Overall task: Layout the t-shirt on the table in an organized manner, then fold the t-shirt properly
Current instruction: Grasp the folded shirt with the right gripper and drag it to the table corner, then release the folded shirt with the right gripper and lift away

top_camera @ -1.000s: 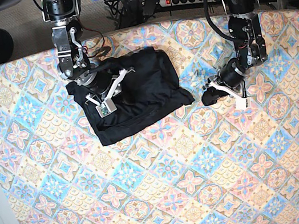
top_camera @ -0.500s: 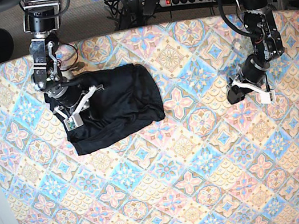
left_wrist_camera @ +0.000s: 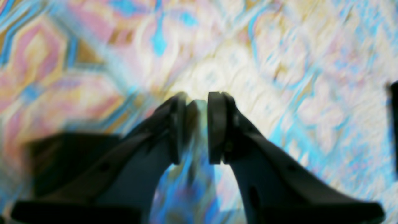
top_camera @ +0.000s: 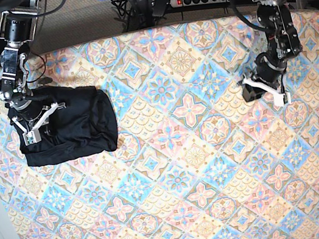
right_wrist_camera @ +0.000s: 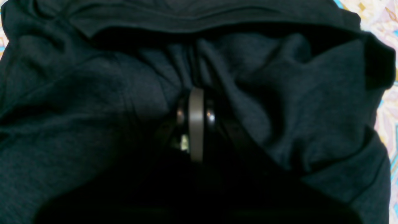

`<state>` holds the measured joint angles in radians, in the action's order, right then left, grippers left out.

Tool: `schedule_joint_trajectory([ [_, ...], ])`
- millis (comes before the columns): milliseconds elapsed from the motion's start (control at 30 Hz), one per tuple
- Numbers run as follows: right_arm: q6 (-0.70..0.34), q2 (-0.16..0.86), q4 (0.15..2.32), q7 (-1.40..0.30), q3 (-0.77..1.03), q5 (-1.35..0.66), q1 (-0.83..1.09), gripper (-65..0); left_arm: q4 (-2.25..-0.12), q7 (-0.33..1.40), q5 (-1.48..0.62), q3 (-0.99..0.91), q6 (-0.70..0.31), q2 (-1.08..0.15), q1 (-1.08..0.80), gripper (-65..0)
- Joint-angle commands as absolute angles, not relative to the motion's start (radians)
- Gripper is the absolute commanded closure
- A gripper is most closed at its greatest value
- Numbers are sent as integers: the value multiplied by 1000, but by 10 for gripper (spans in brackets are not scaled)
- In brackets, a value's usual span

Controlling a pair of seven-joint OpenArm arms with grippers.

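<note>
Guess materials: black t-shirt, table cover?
t-shirt: soft knit fabric, probably cotton jersey; matte black, faintly heathered, bunching into loose folds and creases. table cover: looks like a printed cloth or vinyl sheet in pastel tile pattern, lying flat with no glare; the views cannot settle which.

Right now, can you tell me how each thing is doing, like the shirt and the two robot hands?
t-shirt: folded into a somewhat wrinkled bundle near the table's left edge in the base view, not spread out.
right gripper: jaws shut, pinching the t-shirt's fabric.
left gripper: jaws slightly apart, holding nothing, above bare cloth.
table: covered by a patterned cloth lying flat.
</note>
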<state>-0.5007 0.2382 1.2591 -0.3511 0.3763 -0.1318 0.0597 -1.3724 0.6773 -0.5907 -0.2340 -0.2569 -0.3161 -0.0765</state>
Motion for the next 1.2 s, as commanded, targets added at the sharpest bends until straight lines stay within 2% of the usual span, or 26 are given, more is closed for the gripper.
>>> schedule_joint_trajectory([
  [0,-504,248,1251,-432,378,-84,70,0,-1426,688,-588,-234,-254,-326,-70,-139],
  [133,-504,249,1242,-432,381,-84,70,0,-1535,777,-588,-242,-254,-326,-67,-139],
  [300,-504,291,1190,-432,429,-84,70,0,-1590,794,-588,-242,-254,-326,-85,-139],
  [567,-510,378,1119,-423,430,-84,70,0,-1595,789,-588,-242,-257,-326,-107,-139],
  [700,-510,389,1118,-378,429,-82,70,0,-1595,789,-588,-242,-259,-326,-111,-139],
  [933,-519,504,1116,-346,427,-81,70,0,-1596,788,-588,-242,-259,-329,-130,-139],
  [1167,-545,561,1000,-280,426,-79,70,0,-1596,788,-588,-242,-259,-329,-134,-139],
])
